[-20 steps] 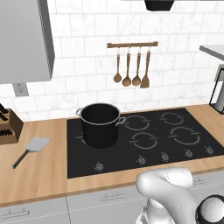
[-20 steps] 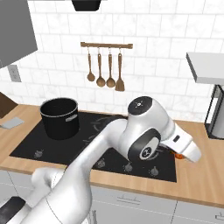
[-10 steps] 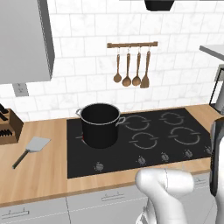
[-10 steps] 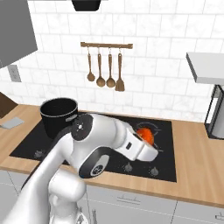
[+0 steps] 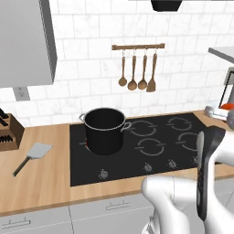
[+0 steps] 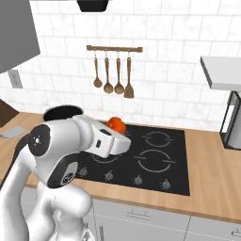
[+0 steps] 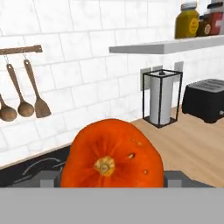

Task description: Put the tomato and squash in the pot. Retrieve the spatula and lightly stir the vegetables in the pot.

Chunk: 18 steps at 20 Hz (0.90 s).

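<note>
End effector [image 6: 117, 136] is gripping the orange squash [image 7: 111, 154] between spread fingers, hanging over the black hob right of the pot [image 5: 104, 130]. Spatula [image 5: 33, 154] is lying on the worktop [image 5: 41, 183] left of the pot, bare wood around it.

You are working under even, bright, diffuse light with no single source to trace. The tiled wall [image 5: 91, 68] reads clean white, without glare. Shadows are faint: a soft one sits under the pot [image 5: 104, 130] on the dark cooktop [image 6: 160, 164], whose surface gives no reflection. Edges stay sharp across both base views, with slight jagged stepping on the hanging wooden spoons [image 6: 108, 75]. In your hand view the orange squash [image 7: 111, 155] is crisp and evenly lit, and no bending shows at the frame edges.
</note>
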Motion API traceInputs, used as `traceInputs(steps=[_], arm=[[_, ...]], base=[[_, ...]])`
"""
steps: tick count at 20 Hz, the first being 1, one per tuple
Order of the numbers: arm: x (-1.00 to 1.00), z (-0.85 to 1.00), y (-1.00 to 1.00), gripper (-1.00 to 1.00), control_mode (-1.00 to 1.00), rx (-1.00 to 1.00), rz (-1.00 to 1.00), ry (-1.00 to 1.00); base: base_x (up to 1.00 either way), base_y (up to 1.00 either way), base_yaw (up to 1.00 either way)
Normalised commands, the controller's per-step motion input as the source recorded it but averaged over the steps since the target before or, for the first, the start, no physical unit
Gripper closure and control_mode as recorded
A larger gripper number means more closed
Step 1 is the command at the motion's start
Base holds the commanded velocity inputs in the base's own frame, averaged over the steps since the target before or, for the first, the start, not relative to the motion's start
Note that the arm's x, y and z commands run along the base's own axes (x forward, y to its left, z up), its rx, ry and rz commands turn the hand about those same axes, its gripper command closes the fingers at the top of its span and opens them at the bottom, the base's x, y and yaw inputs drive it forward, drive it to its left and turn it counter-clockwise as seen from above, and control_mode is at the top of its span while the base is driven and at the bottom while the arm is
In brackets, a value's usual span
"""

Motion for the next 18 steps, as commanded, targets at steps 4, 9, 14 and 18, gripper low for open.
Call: traceInputs(steps=[4, 9, 14, 18], arm=[[0.13, 0.59, 0.93, 1.00, -1.00, -0.01, 0.30, -0.01], [0.26, 0.43, 0.94, 1.00, -1.00, 0.00, 0.33, 0.00], [0.30, 0.22, 0.90, 1.00, -1.00, 0.00, 0.29, 0.03], [0.43, 0.00, 0.53, 1.00, -1.00, 0.00, 0.15, 0.00]], base=[[0.00, 0.00, 0.00], [0.00, 0.00, 0.00], [0.00, 0.00, 0.00], [0.00, 0.00, 0.00]])
